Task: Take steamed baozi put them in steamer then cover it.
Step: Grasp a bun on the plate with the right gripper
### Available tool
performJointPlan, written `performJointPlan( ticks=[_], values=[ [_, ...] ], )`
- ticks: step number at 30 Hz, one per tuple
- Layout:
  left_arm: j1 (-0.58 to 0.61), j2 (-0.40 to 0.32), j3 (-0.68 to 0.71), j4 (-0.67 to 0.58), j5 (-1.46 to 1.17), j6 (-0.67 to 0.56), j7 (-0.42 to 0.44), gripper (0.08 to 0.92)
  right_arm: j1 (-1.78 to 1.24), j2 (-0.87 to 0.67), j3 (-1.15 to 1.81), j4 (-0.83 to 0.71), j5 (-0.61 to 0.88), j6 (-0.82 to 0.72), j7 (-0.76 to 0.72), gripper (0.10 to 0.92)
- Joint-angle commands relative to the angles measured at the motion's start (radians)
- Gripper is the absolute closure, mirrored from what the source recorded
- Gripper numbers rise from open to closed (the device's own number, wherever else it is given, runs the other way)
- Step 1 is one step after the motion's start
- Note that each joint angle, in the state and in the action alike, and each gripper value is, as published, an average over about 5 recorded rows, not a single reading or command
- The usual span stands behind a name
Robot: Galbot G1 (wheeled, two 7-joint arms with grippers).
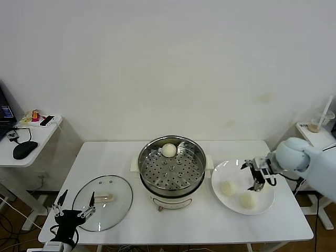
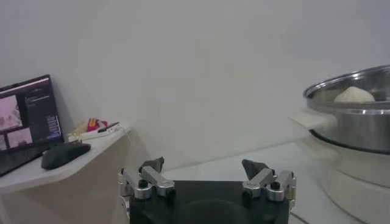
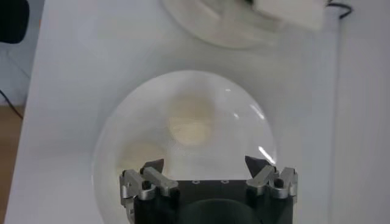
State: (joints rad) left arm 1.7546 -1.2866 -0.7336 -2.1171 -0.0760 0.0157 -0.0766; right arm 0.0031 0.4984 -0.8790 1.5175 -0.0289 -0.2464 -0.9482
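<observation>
Right claw (image 1: 257, 176) hangs spread over the plate (image 1: 229, 169) — three baozi (image 1: 228, 188) just below, untouched.

Head view: steamer (image 1: 171, 173) sits centre of the white table (image 1: 126, 152), lid off, one baozi (image 1: 168, 150) on the perforated tray at the far side. Three more buns (image 1: 228, 188) lie on the white plate (image 1: 223, 170) just right of the pot. Right gripper (image 1: 257, 174) hovers over that plate – jaws spread, nothing held. Cover (image 1: 116, 195) lies flat at the table's front left (handle up). Left gripper (image 1: 76, 205) sits at that front-left corner, wide open – empty.
</observation>
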Motion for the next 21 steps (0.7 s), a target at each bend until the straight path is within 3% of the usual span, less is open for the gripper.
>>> performJointPlan(
  ticks=[1, 21],
  values=[
    [0.000, 0.000, -0.008, 0.001, 0.000, 0.001, 0.001, 0.177, -0.090, 0.080, 0.045, -0.064, -0.037, -0.018, -0.001, 0.203],
    [-0.003, -0.015, -0.021, 0.008, 0.016, 0.000, 0.000, 0.177, -0.103, 0.271, 0.055, -0.248, -0.072, -0.007, 0.003, 0.214]
  ],
)
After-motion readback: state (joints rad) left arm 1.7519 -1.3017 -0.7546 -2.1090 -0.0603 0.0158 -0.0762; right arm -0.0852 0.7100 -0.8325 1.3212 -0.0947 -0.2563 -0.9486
